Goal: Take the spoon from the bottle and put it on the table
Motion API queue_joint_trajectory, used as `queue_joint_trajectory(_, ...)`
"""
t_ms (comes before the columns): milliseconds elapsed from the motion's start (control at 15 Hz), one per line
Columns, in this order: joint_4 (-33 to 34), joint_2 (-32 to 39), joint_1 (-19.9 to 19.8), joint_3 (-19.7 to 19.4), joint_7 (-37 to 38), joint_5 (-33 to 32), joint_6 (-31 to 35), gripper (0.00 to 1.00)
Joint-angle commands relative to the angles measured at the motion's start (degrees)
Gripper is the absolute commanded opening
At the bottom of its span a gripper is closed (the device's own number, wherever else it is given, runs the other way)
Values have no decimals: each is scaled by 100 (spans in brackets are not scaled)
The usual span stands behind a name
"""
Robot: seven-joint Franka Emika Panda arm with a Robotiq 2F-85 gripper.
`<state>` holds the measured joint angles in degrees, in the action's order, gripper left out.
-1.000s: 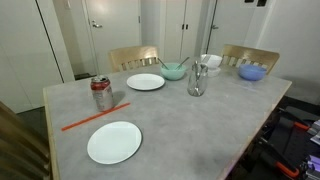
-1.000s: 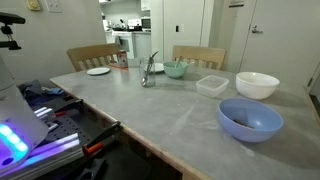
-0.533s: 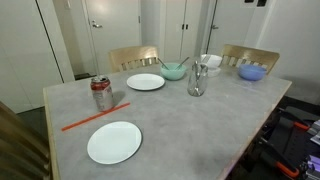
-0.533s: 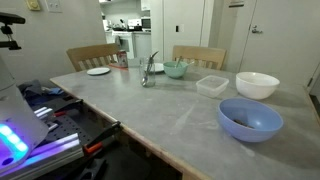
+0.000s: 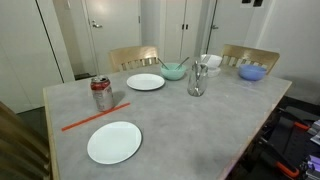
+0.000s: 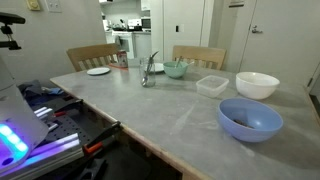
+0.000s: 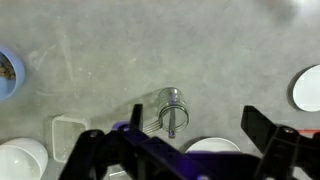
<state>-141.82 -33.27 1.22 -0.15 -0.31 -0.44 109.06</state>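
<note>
The clear glass bottle (image 5: 197, 80) stands upright on the grey table (image 5: 180, 130) with the silvery spoon (image 5: 199, 67) standing in it. Both show again in an exterior view, the bottle (image 6: 147, 76) and the spoon (image 6: 151, 62). In the wrist view I look straight down on the bottle (image 7: 172, 102), the spoon (image 7: 170, 122) poking out of its mouth. My gripper (image 7: 195, 114) is open and empty above it. The bottle lies between the jaws, nearer the left one. The gripper's tips just show at the top edge of one exterior view.
A soda can (image 5: 101, 94), a red-orange stick (image 5: 95, 117) and two white plates (image 5: 114, 142) (image 5: 146, 82) lie on the table. A teal bowl (image 5: 173, 71), blue bowl (image 6: 250, 118), white bowl (image 6: 257, 85) and clear container (image 6: 211, 85) are near the bottle. Chairs stand behind.
</note>
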Motion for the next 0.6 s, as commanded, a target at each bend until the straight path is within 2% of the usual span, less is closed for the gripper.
queue_joint_trajectory(0, 650, 867, 29, 6, -357, -171, -15, 100)
queue_joint_trajectory(400, 1496, 2049, 97, 0, -828, -233, 55, 100)
queue_joint_trajectory(533, 1538, 2299, 97, -18, -1043, -238, 361, 100)
